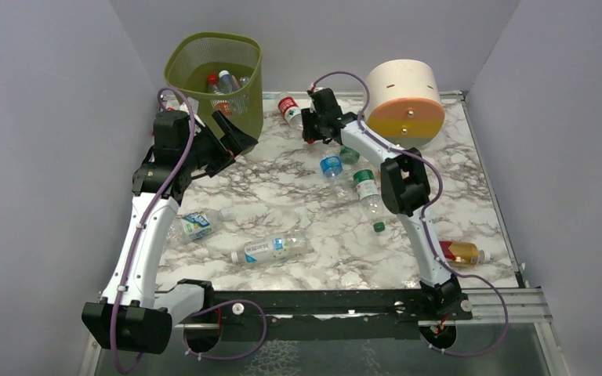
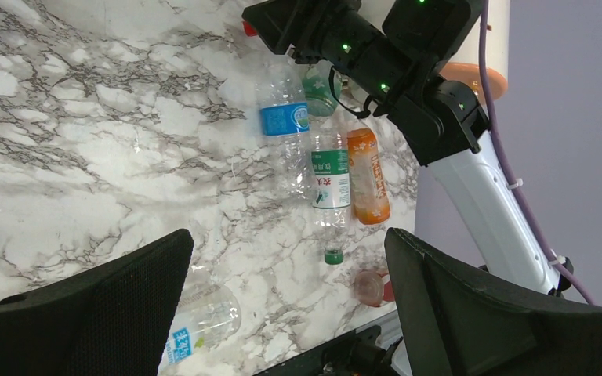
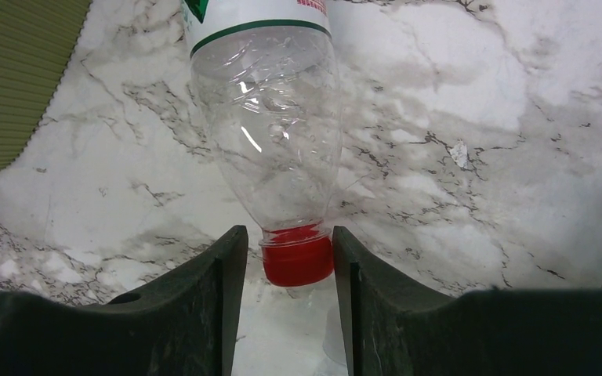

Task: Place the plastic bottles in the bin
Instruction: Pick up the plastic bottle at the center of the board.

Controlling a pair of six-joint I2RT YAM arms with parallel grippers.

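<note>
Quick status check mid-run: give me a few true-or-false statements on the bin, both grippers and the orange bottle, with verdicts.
1. The bin already holds bottles. True.
2. The left gripper is holding a bottle. False: it is wide open and empty.
3. A red cap sits between the fingers of the right gripper. True.
4. The orange-filled bottle is in the bin. False: it lies on the table beside the green-labelled bottle.

We saw white Chinese characters on the green-labelled bottle point(image 2: 331, 178) and the orange bottle point(image 2: 368, 176); we could read none.
</note>
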